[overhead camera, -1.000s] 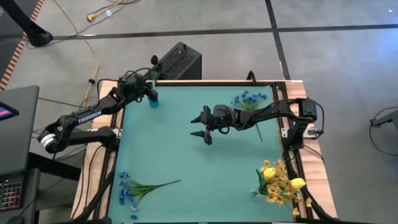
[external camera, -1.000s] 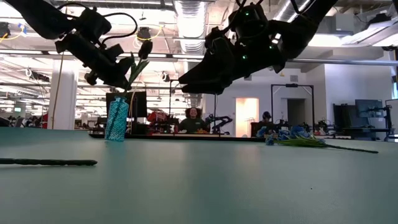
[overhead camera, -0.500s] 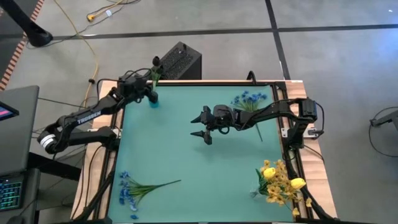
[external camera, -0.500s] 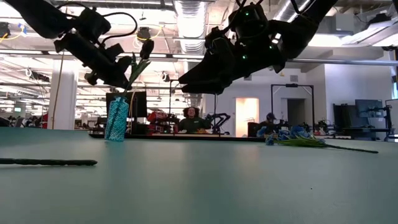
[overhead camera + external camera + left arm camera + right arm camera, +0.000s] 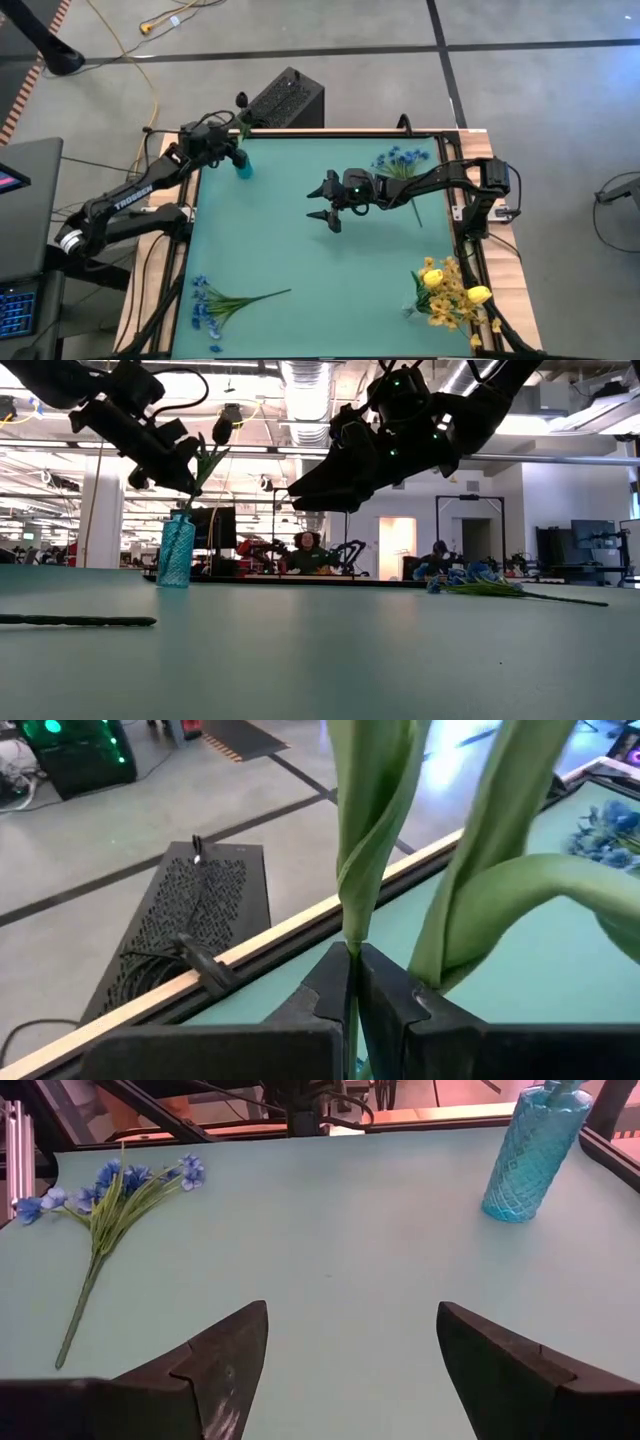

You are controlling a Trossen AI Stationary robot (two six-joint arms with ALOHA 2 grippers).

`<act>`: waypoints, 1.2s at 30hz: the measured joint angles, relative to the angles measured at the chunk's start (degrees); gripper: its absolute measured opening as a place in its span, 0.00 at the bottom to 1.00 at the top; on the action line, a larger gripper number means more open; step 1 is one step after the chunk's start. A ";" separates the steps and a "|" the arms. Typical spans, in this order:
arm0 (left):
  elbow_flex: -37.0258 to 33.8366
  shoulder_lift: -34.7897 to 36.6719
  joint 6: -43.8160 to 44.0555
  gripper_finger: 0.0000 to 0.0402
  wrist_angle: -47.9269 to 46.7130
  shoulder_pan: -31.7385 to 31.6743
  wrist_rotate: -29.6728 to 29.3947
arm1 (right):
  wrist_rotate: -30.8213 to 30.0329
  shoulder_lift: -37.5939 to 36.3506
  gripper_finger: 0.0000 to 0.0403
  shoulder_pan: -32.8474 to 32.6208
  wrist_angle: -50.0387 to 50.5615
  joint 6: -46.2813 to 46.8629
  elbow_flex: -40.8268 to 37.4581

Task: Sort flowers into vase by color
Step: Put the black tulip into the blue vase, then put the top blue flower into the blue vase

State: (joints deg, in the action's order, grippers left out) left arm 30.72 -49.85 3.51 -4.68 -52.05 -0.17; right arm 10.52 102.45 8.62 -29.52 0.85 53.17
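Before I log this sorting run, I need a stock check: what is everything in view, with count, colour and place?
Vase: one, blue glass, table's far-left corner.
Dark-bud flower: one, green stem, held with its stem in the vase.
Blue sprigs: two, one far right, one near left.
Yellow flowers: a bunch, near-right corner.
Black box: one, on the floor beyond the table.
Left gripper: shut on the dark-bud flower's stem.
Right gripper: open, over mid-table.

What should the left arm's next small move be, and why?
Probably open the jaws to release the dark bud: the left gripper, jaws shut on its stem, holds it with the stem end down in the blue vase.
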 joint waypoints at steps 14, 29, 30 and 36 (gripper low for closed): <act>0.00 0.03 -1.98 0.00 -4.22 0.02 5.42 | -0.03 0.00 0.79 -0.75 0.85 0.15 0.00; 1.75 5.35 -5.84 0.31 -15.15 -0.07 2.63 | -0.04 0.00 0.79 -0.72 0.85 -0.97 0.00; 1.84 5.50 -6.26 0.32 -15.84 -0.07 2.44 | -0.04 0.00 0.79 -0.72 0.85 -0.99 0.00; 3.72 5.65 -8.86 0.33 -20.84 -0.04 1.08 | -0.04 0.00 0.79 -0.72 0.83 -0.94 0.00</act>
State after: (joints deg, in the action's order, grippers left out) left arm 34.44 -44.21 -5.35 -25.52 -52.10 0.91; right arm 10.48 102.45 7.90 -28.69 -0.09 53.17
